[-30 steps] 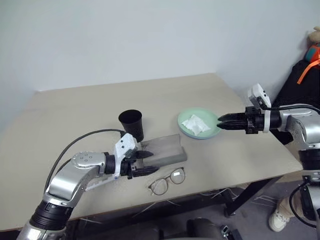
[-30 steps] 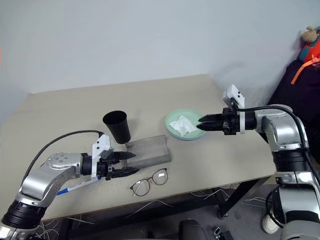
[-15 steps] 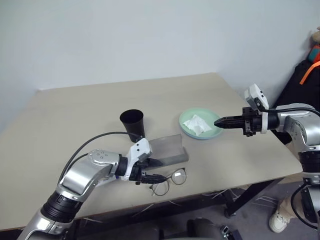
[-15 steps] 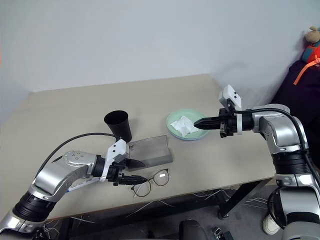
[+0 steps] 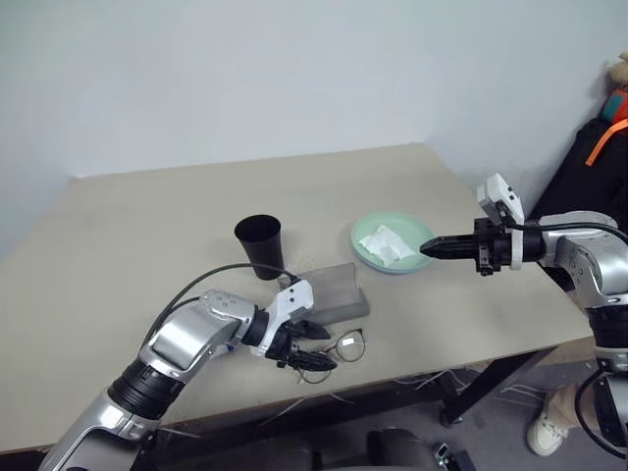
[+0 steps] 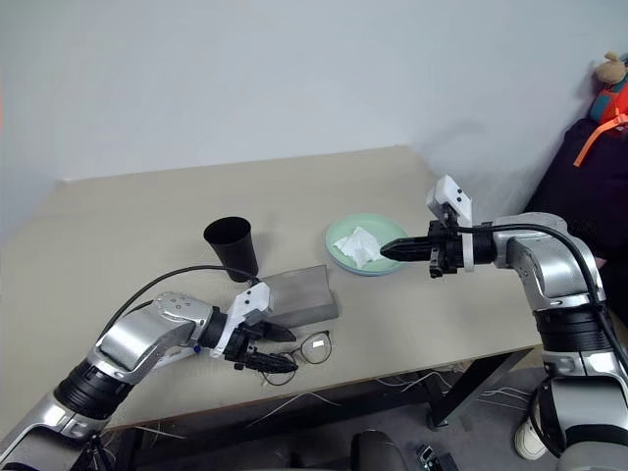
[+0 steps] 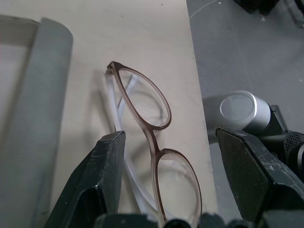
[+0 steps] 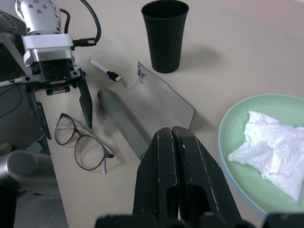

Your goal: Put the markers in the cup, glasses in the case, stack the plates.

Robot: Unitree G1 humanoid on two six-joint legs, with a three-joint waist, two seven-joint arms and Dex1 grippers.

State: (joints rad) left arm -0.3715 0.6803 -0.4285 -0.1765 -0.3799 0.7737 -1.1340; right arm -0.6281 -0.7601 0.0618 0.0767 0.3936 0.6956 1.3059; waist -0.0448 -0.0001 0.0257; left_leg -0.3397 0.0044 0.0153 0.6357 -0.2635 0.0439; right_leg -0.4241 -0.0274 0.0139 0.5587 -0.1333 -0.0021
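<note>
Near edge: my left gripper (image 7: pixel 161 190) wide, straddling the glasses (image 7: pixel 147 142) | advice: lower squarely, close gently on the bridge | beyond: open case (image 5: pixel 334 291), cup (image 5: pixel 259 245) | far right: my right gripper (image 5: pixel 428 249) closed, empty, over the green plate (image 5: pixel 378 260).

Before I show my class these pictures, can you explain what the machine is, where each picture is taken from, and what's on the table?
It is a humanoid robot with two arms. Two pictures come from its head, one from each wrist. On the table stand a black cup and an open grey case; a mint plate holds a tissue; a marker lies near the case. The left gripper, open, sits around the glasses without holding them. The right gripper is shut on nothing, beside the plate.
</note>
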